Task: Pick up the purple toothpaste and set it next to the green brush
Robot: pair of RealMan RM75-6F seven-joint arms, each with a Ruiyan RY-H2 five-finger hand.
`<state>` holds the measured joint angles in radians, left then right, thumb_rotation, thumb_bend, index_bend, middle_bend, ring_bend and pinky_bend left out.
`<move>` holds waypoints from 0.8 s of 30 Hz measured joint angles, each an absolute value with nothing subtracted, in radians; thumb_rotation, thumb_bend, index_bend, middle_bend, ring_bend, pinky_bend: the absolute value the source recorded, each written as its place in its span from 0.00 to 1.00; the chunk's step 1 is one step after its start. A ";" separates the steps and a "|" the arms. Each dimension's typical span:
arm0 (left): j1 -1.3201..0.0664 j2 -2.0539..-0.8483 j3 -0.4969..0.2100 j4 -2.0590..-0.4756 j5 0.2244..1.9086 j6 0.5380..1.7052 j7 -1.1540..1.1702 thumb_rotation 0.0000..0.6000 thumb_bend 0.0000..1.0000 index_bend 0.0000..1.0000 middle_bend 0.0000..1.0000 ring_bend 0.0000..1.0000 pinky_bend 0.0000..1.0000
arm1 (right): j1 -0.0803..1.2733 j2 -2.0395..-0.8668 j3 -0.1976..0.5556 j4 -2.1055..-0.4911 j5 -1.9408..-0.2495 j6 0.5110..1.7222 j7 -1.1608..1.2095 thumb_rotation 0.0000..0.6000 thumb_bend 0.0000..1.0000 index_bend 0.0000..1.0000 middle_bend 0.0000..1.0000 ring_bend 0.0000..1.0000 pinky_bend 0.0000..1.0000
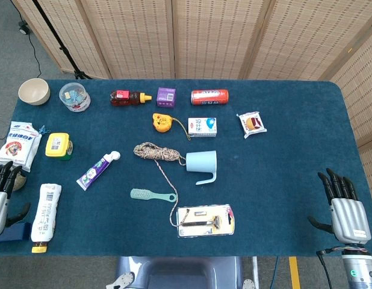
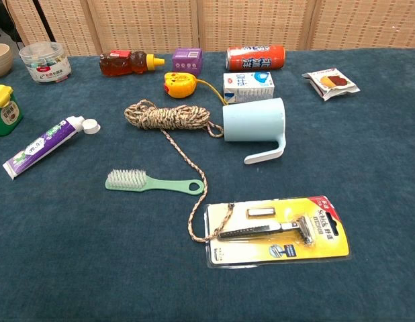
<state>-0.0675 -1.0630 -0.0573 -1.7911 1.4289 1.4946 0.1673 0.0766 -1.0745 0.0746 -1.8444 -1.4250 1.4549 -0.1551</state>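
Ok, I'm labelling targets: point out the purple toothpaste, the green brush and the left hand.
purple toothpaste [image 2: 39, 143], chest view, middle of the tube.
green brush [image 2: 152, 182], chest view, handle beside the bristles.
left hand [image 1: 0, 195], head view, back of the hand.

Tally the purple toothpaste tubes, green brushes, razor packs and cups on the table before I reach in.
purple toothpaste: 1
green brush: 1
razor pack: 1
light blue cup: 1
Total: 4
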 measured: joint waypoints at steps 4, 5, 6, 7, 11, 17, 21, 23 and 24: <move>-0.068 -1.064 -0.055 -1.792 1.428 1.490 0.168 1.00 0.29 0.09 0.00 0.04 0.06 | 0.076 -1.074 0.074 -1.843 -1.424 1.455 -0.153 1.00 0.16 0.00 0.00 0.00 0.00; -0.068 -1.064 -0.055 -1.792 1.429 1.490 0.168 1.00 0.29 0.09 0.00 0.04 0.06 | 0.076 -1.074 0.074 -1.843 -1.425 1.455 -0.153 1.00 0.16 0.00 0.00 0.00 0.00; -0.068 -1.064 -0.054 -1.792 1.429 1.491 0.168 1.00 0.29 0.09 0.00 0.04 0.06 | 0.076 -1.074 0.074 -1.842 -1.425 1.455 -0.152 1.00 0.16 0.00 0.00 0.00 0.00; -0.067 -1.064 -0.054 -1.792 1.429 1.492 0.168 1.00 0.29 0.09 0.00 0.04 0.06 | 0.076 -1.074 0.074 -1.842 -1.426 1.455 -0.152 1.00 0.16 0.00 0.00 0.00 0.00; -0.064 -1.062 -0.055 -1.793 1.429 1.498 0.167 1.00 0.29 0.09 0.00 0.04 0.06 | 0.075 -1.073 0.073 -1.841 -1.429 1.456 -0.149 1.00 0.16 0.00 0.00 0.00 0.00; -0.066 -1.057 -0.057 -1.795 1.429 1.498 0.164 1.00 0.29 0.09 0.00 0.05 0.06 | 0.072 -1.073 0.072 -1.842 -1.430 1.461 -0.147 1.00 0.16 0.00 0.00 0.00 0.00; -0.068 -1.057 -0.058 -1.795 1.430 1.495 0.163 1.00 0.29 0.09 0.00 0.05 0.06 | 0.070 -1.073 0.072 -1.843 -1.430 1.464 -0.149 1.00 0.16 0.00 0.00 0.00 0.00; -0.069 -1.057 -0.058 -1.794 1.429 1.494 0.162 1.00 0.29 0.09 0.00 0.05 0.06 | 0.069 -1.073 0.071 -1.844 -1.431 1.465 -0.150 1.00 0.16 0.00 0.00 0.00 0.00; -0.069 -1.057 -0.059 -1.794 1.429 1.493 0.162 1.00 0.29 0.09 0.00 0.05 0.06 | 0.069 -1.073 0.071 -1.845 -1.431 1.466 -0.150 1.00 0.16 0.00 0.00 0.00 0.00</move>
<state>-0.0693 -1.0568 -0.0585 -1.7935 1.4291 1.4931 0.1621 0.0689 -1.0729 0.0712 -1.8447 -1.4310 1.4660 -0.1503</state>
